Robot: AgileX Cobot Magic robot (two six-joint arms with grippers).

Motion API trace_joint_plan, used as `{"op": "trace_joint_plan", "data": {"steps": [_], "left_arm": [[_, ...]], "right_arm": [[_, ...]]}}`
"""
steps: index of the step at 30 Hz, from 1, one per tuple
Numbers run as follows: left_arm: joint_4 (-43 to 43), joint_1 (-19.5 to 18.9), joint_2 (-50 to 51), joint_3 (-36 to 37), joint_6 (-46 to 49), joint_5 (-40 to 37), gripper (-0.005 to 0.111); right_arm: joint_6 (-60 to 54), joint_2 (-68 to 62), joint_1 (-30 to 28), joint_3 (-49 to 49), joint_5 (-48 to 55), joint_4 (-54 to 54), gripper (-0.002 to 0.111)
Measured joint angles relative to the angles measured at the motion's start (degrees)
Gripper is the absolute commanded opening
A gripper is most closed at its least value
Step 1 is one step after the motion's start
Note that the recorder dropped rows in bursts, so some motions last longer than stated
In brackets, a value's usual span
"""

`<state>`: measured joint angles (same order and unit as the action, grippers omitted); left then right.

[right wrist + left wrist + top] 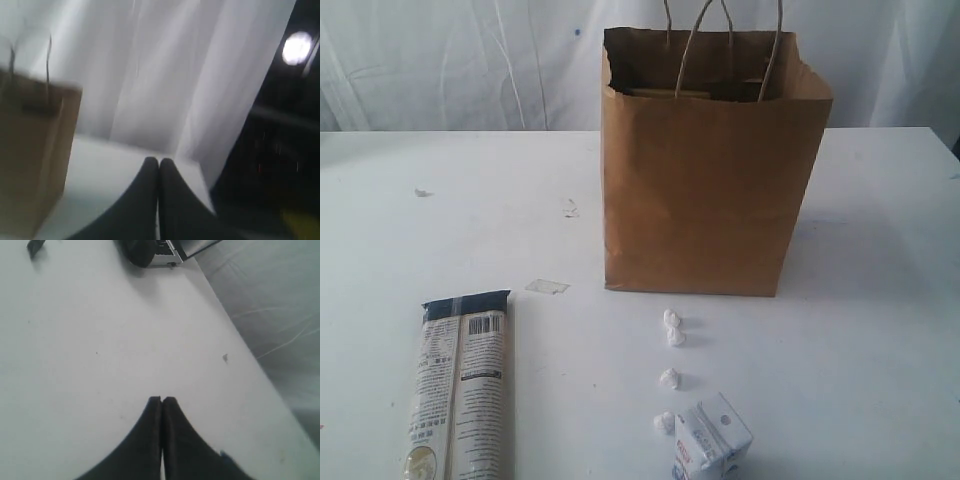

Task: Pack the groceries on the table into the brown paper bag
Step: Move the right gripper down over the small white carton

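left gripper (161, 401) and right gripper (159, 161): jaws pressed together, holding nothing. small white carton (712, 440) lies in front of the brown paper bag (705, 180). long printed packet (460, 385) lies on the bag's left-arm side. part the jaws fully before descent. grip the carton across its narrow faces.

White draped curtain (440, 60) behind, bright round lamp (297, 46)

Exterior, right wrist — both see bag (700, 200).

So the white table (880, 300) held the upright brown paper bag (705, 190), a flat-lying long printed packet (460, 390), a small white carton (712, 440) and some paper balls (673, 330).
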<state>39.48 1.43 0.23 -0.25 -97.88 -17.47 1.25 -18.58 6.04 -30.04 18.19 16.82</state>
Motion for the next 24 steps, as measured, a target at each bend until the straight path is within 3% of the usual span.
{"op": "trace_joint_plan", "data": {"steps": [4, 6, 8, 10, 13, 19, 24], "left_arm": [[-0.13, 0.0, 0.0, 0.0, 25.45, 0.14, 0.0], [-1.29, 0.0, 0.0, 0.0, 37.54, 1.46, 0.0], [-5.01, 0.0, 0.0, 0.0, 42.43, 2.76, 0.0], [-11.29, 0.0, 0.0, 0.0, 43.81, 3.32, 0.0], [-18.76, 0.0, 0.0, 0.0, 43.93, 3.32, 0.0], [-21.05, 0.0, 0.0, 0.0, 44.15, 3.32, 0.0], [-21.17, 0.0, 0.0, 0.0, 44.15, 3.32, 0.0]], "right_arm": [[-3.54, -12.58, 0.0, -0.24, 12.96, -9.29, 0.0], [-12.83, -18.07, 0.86, -1.44, 17.31, -19.14, 0.0], [-22.49, -22.9, 2.34, -3.66, 21.98, -29.38, 0.0], [-30.63, -27.73, 4.96, -6.2, 26.76, -38.36, 0.0], [-33.98, -33.37, 9.79, -8.93, 30.55, -41.9, 0.0], [-30.14, -39.53, 20.37, -9.82, 30.18, -37.27, 0.0], [-29.52, -40.28, 25.59, -9.82, 22.51, -38.13, 0.002]]}}
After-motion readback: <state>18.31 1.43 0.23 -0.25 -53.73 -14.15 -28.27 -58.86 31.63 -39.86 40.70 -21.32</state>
